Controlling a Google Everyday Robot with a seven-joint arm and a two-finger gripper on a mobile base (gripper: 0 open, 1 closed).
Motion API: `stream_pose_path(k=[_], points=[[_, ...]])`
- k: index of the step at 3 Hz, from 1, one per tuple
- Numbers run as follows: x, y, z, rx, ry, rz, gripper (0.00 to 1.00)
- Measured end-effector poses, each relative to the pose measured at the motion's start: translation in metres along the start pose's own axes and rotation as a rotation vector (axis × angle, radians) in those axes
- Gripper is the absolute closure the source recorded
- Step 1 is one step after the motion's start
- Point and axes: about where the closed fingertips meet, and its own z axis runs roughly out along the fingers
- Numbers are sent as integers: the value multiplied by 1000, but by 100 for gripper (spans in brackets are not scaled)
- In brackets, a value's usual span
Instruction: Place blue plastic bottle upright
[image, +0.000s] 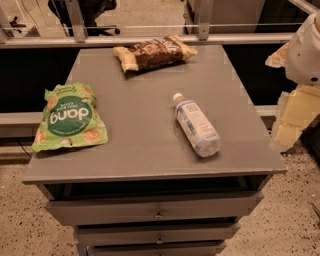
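The blue plastic bottle (196, 125) lies on its side on the grey cabinet top (145, 145), right of the middle. Its white cap points toward the far left and its base toward the near right edge. The label is pale blue and white. My gripper (294, 117) is at the right edge of the view, off the cabinet and to the right of the bottle, well apart from it. Only pale yellow and white parts of it and the arm (306, 47) show.
A green snack bag (70, 117) lies flat at the left of the cabinet top. A brown-and-cream snack bag (152, 52) lies at the back. Drawers (155, 210) sit below the top. A metal rail (150, 40) runs behind the cabinet.
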Motion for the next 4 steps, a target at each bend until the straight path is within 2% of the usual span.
stream_pose_path(k=[1, 2, 3, 4], points=[[-6, 0, 3, 2, -8, 3, 0], [-27, 4, 33, -19, -35, 52, 0], [-63, 6, 72, -26, -60, 144, 0], [-99, -6, 98, -2, -76, 241, 0]])
